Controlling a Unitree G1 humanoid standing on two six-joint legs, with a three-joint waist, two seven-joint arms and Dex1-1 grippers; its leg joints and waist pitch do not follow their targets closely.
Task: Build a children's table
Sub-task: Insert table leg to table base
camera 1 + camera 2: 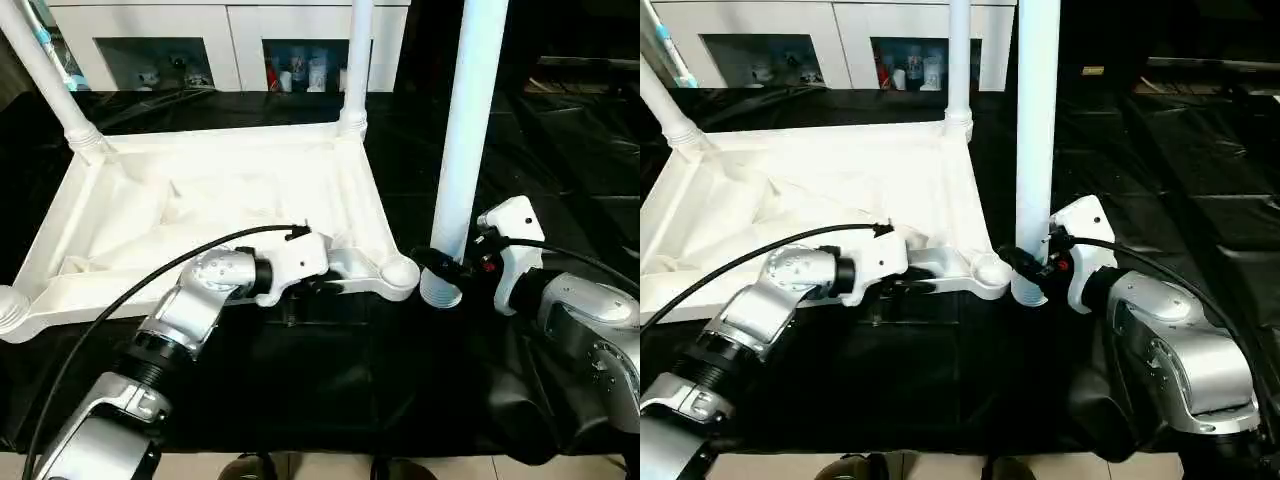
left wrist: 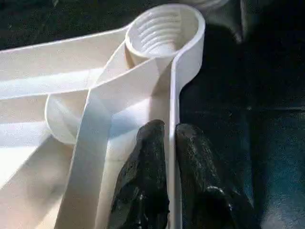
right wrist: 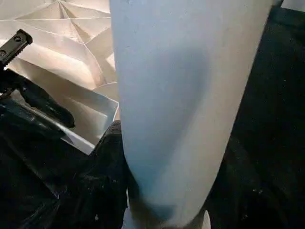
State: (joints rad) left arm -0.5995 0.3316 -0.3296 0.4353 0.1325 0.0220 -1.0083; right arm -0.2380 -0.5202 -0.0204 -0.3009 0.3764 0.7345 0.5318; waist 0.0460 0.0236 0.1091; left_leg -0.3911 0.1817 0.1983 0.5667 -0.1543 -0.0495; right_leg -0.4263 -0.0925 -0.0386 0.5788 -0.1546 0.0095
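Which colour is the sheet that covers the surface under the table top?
Black sheet, best in the left eye view.

Right gripper point(image 1: 447, 268) holds an upright leg point(image 1: 466, 150) beside the upturned top point(image 1: 215, 215).

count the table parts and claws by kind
top: 1
legs: 3 (far-left leg, far-right leg, held leg)
claws: 2 (left claw, right claw)
total: 6
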